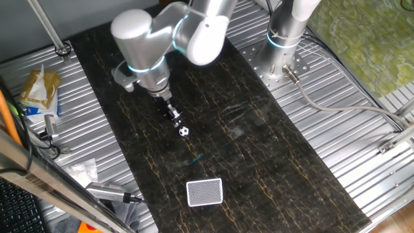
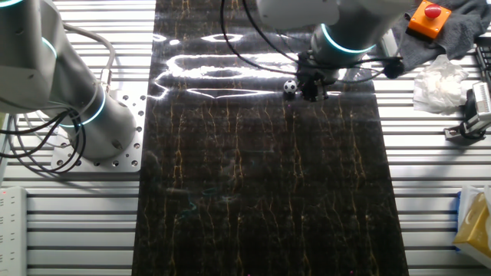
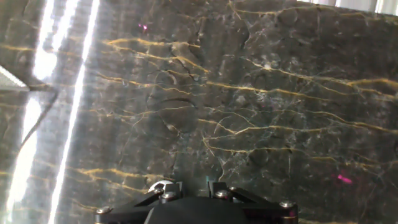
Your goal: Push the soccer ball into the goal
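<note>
The soccer ball [image 1: 184, 131] is a tiny white ball with black patches on the dark marble mat. It also shows in the other fixed view [image 2: 289, 87]. My gripper [image 1: 173, 117] stands just behind the ball, up and to the left of it, tip down near the mat, narrow and shut with nothing in it. In the other fixed view the gripper [image 2: 313, 90] is just right of the ball. The goal [image 1: 204, 191], a white-framed box with grey mesh, lies on the mat well in front of the ball. In the hand view the gripper's base [image 3: 193, 186] and fingers show, with a small white edge at their left.
The dark marble mat [image 1: 259, 162] lies on a ribbed metal table. A second arm's base [image 1: 284, 45] stands at the back right. Packets and tools [image 1: 39, 90] lie to the left. An orange box with a red button [image 2: 426, 17] and white tissue [image 2: 439, 83] lie beside the mat.
</note>
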Robot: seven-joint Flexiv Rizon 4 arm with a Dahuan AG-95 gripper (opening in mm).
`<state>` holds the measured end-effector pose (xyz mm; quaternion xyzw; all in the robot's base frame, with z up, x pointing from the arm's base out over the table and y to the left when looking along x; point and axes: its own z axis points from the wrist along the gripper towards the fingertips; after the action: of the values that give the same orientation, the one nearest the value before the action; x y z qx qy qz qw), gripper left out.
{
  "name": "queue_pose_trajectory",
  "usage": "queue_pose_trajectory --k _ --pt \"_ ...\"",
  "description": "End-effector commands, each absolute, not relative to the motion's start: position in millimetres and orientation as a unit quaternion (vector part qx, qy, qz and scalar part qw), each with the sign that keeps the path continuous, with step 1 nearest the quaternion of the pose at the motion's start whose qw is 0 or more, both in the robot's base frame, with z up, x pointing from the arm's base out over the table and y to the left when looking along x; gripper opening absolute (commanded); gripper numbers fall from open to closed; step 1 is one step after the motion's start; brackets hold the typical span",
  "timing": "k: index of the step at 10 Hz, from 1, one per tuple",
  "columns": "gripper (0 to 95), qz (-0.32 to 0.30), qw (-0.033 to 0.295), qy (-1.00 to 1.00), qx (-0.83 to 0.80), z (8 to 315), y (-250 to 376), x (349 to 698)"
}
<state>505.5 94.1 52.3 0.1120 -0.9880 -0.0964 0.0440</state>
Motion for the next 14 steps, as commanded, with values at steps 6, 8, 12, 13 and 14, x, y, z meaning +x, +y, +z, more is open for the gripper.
queue_pose_trajectory --k 6,8,12,13,14 --pt "38.0 -0.107 0.035 -0.988 0.104 45.7 108.9 494.8" --pt "38.0 -0.108 0.035 -0.988 0.101 43.0 112.2 492.5" --pt "38.0 -0.109 0.035 -0.989 0.098 41.1 118.2 488.3" --pt "38.0 -0.108 0.035 -0.989 0.097 39.9 119.8 486.1" --pt "38.0 -0.108 0.034 -0.989 0.096 39.1 120.7 485.3"
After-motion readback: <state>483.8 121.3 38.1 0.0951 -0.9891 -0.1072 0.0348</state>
